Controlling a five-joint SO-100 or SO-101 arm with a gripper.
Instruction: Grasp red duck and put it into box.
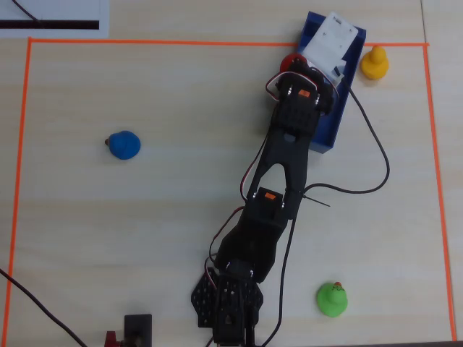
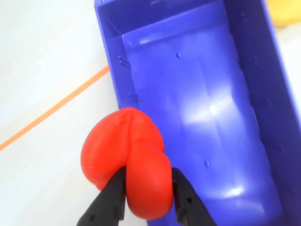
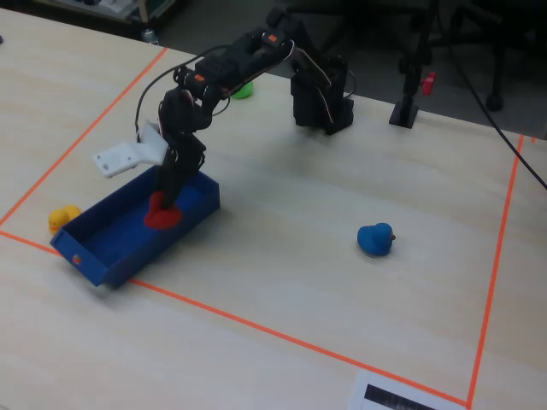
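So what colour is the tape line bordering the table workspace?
Orange tape line, clearest in the overhead view.

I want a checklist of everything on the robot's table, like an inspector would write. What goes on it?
Surface: pale wooden table with an orange tape border.
Job's things: red duck held over the left wall of the blue box in the wrist view; not yet released.
Clutter: blue duck, green duck and yellow duck sit on the table; the yellow one is just outside the box.
Claw: claw shut on the red duck, fingers pressing both its sides.
Cables: a black cable loops across the table by the arm.
Surroundings: a white sheet with a black bar at the table's edge; chair legs beyond the table in the fixed view.
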